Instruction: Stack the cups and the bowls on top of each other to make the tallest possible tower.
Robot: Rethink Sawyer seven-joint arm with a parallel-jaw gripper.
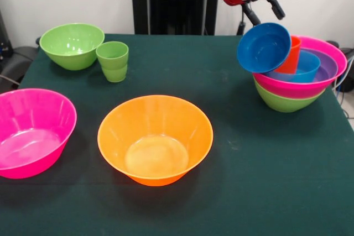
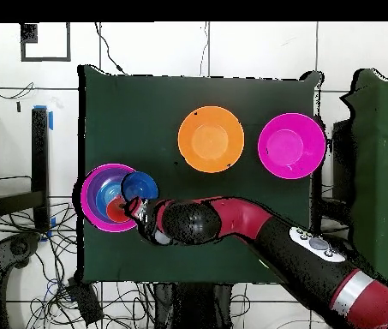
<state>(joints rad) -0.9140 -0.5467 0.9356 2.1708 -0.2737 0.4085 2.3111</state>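
Your tower [image 1: 298, 78] on the tabletop [image 1: 260, 192] already nests a green base, a big pink bowl, the purple one, a blue bowl and the orange-red cup [image 1: 291, 54], and your end effector [image 1: 264, 5] appears to have let go of the second small blue bowl [image 1: 264, 47], tilted at the tower's rim. Well apart and yet to be stacked are the orange bowl [image 1: 155, 139], the other pink bowl [image 1: 30, 132], the green bowl [image 1: 72, 45] and the green cup [image 1: 113, 61], so I'd judge you roughly half done

A dark green tablecloth [image 1: 249, 192] covers the table — black cables [image 2: 26, 257] (tangled) on the white floor [image 2: 257, 47].
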